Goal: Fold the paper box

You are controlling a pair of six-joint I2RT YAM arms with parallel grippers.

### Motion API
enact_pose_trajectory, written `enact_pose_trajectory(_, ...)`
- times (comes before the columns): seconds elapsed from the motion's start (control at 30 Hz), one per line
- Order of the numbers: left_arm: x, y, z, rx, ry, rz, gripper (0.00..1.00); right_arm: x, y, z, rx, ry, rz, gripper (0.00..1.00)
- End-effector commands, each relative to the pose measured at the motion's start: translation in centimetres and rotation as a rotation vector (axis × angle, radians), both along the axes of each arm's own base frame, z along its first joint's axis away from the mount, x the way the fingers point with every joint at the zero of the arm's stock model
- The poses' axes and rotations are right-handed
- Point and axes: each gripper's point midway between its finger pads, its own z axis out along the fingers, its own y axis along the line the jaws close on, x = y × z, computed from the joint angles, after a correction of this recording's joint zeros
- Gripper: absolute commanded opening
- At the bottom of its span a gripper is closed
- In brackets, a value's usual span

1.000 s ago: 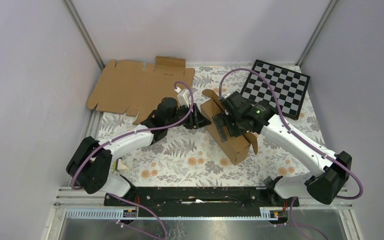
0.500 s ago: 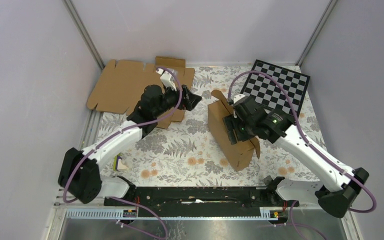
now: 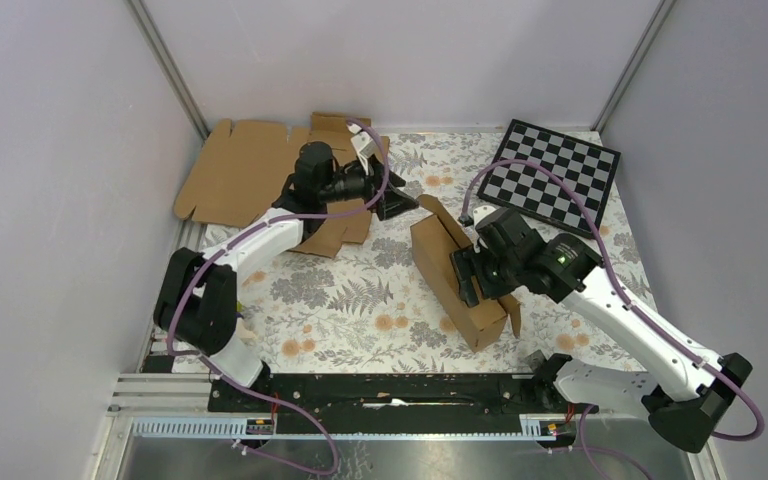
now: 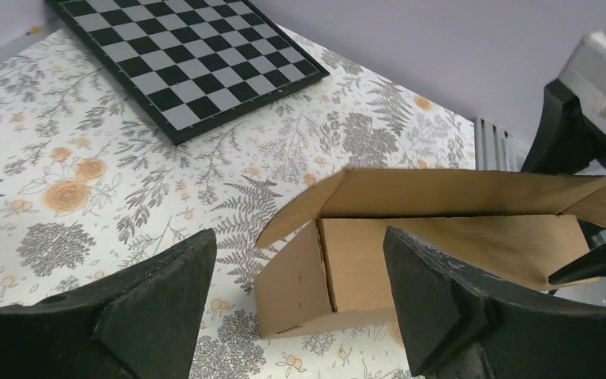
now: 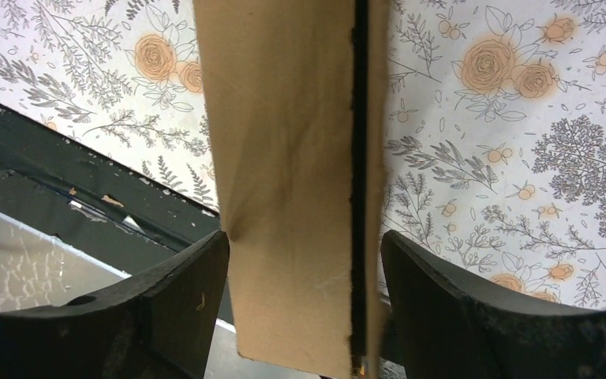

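The paper box [image 3: 436, 268], brown corrugated cardboard, stands partly folded on the floral cloth at mid-table, with one end flap [image 3: 441, 212] raised. My right gripper [image 3: 468, 278] reaches down over its long wall. In the right wrist view the doubled cardboard [image 5: 284, 118] fills the gap of that gripper [image 5: 304, 241] and touches both fingers. My left gripper [image 3: 400, 205] hovers open just beyond the box's far end. In the left wrist view this gripper [image 4: 298, 237] holds nothing, and the open box [image 4: 442, 253] lies a little ahead.
A flat brown cardboard sheet [image 3: 250, 175] lies at the back left, partly under the left arm. The checkerboard [image 3: 555, 175] lies flat at the back right [image 4: 197, 55]. Grey walls close in both sides and the back. A black rail [image 3: 390, 390] runs along the near edge.
The left gripper has drawn back from the box toward the far side and opened wide. The right gripper has slid along the box toward the near end and closed on its wall.
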Motion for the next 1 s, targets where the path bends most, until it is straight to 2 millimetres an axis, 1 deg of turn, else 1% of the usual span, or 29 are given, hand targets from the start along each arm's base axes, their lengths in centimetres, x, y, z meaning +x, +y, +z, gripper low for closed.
enact_pose_trajectory(0.0, -1.7, -1.9, 2.0, -0.021, -0.154, -0.157, 0.84, -0.5, 0.6, 0.2, 0.036, 0.007, 0.032, 0.78)
enact_pose_trajectory(0.13, -1.2, -3.4, 0.9, 0.035, -0.163, -0.150, 0.84, -0.5, 0.9, -0.1, 0.029, 0.023, 0.036, 0.77)
enact_pose_trajectory(0.2, -1.0, -3.9, 0.5, 0.055, -0.149, -0.153, 0.82, -0.4, 0.9, -0.3, 0.022, 0.029, 0.034, 0.77)
enact_pose_trajectory(0.33, 0.1, -4.0, -0.4, 0.084, -0.129, -0.100, 0.76, -0.1, 1.0, -0.7, 0.018, 0.028, 0.022, 0.77)
enact_pose_trajectory(0.43, 0.8, -4.0, -0.6, 0.091, -0.131, -0.059, 0.76, 0.1, 1.1, -0.7, 0.023, 0.020, 0.018, 0.77)
enact_pose_trajectory(0.53, 1.1, -4.1, -0.5, 0.087, -0.141, -0.058, 0.74, 0.5, 1.4, -0.3, 0.030, 0.006, 0.018, 0.79)
enact_pose_trajectory(0.6, 1.1, -4.3, -0.3, 0.080, -0.143, -0.065, 0.70, 0.9, 1.3, 0.0, 0.025, -0.011, 0.006, 0.80)
enact_pose_trajectory(0.7, 0.6, -4.6, 0.0, 0.073, -0.145, -0.092, 0.61, 1.6, 1.0, 0.6, 0.015, -0.046, -0.023, 0.80)
enact_pose_trajectory(0.77, 0.4, -4.6, 0.0, 0.074, -0.156, -0.089, 0.59, 2.0, 0.9, 1.2, 0.019, -0.072, -0.034, 0.80)
enact_pose_trajectory(0.9, 0.3, -4.6, 0.3, 0.063, -0.171, -0.082, 0.49, 2.7, 0.7, 2.4, 0.039, -0.138, -0.049, 0.79)
enact_pose_trajectory(0.97, 0.2, -4.7, 0.6, 0.058, -0.171, -0.080, 0.46, 2.8, 0.5, 2.6, 0.036, -0.152, -0.057, 0.79)
